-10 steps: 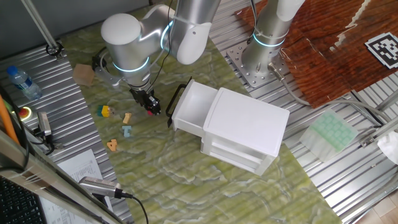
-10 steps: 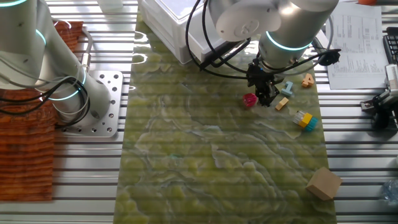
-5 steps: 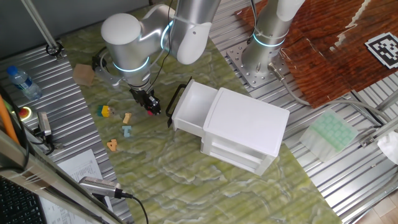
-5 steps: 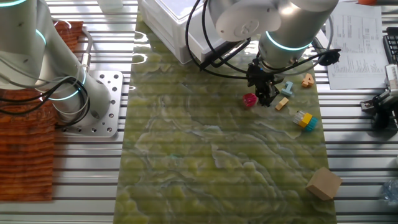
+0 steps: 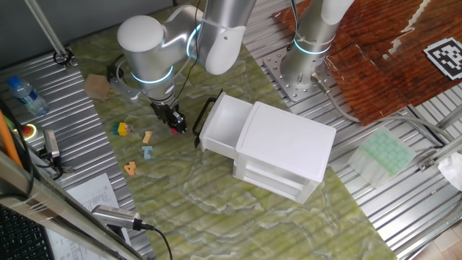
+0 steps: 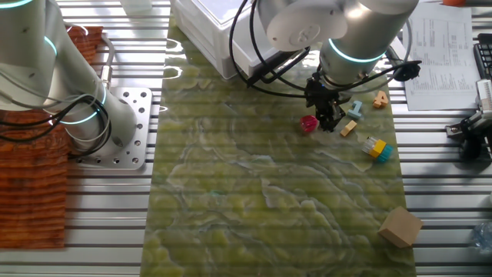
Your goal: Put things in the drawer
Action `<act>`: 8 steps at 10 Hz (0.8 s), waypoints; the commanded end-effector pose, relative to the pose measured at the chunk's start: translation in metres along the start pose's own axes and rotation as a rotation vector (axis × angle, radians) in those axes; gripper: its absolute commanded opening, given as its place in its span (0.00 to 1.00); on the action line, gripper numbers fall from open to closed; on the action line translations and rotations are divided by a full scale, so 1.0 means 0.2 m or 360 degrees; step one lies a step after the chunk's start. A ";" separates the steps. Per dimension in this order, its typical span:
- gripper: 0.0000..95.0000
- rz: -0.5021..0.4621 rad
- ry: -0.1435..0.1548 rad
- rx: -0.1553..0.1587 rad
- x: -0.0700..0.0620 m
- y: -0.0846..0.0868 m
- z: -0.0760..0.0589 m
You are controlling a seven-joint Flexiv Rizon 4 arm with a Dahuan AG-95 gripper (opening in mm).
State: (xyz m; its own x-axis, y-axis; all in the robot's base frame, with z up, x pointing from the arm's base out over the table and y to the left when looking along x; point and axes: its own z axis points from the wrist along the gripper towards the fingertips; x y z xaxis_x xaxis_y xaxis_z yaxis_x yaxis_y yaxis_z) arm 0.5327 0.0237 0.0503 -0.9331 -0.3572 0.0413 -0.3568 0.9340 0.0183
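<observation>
The magenta-pink piece (image 6: 309, 123) lies on the green mat. My gripper (image 6: 328, 120) hangs low right beside it, on the side away from the drawer. In one fixed view the gripper (image 5: 174, 121) covers most of the piece (image 5: 176, 131). I cannot tell whether its dark fingers are open or touch the piece. The white drawer (image 5: 223, 125) stands pulled out of the white cabinet (image 5: 285, 148), its black loop handle (image 5: 204, 119) facing the gripper. Yellow (image 6: 376, 148), tan (image 6: 348, 128), pale blue (image 6: 354, 110) and orange (image 6: 380, 98) pieces lie just beyond the gripper.
A cardboard cube (image 6: 400, 227) sits near the mat's corner. A water bottle (image 5: 27, 95), papers (image 6: 434, 46) and tools lie on the ribbed table beside the mat. A second arm's base (image 6: 92, 123) stands by the mat. A green tray (image 5: 386, 153) lies beyond the cabinet.
</observation>
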 end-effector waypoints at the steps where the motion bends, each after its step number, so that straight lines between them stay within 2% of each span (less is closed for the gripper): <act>1: 0.60 0.0104 0.0056 0.0007 0.01 0.01 0.00; 5: 0.60 0.0106 0.0061 0.0010 0.01 0.00 0.03; 6: 0.40 0.0109 0.0064 0.0010 0.01 0.00 0.03; 8: 0.40 0.0122 0.0070 0.0010 0.02 -0.01 0.06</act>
State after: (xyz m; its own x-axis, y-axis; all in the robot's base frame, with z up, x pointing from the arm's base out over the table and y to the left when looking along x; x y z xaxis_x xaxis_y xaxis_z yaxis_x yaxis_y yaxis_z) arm 0.5278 0.0196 0.0396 -0.9554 -0.2828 0.0851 -0.2834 0.9590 0.0059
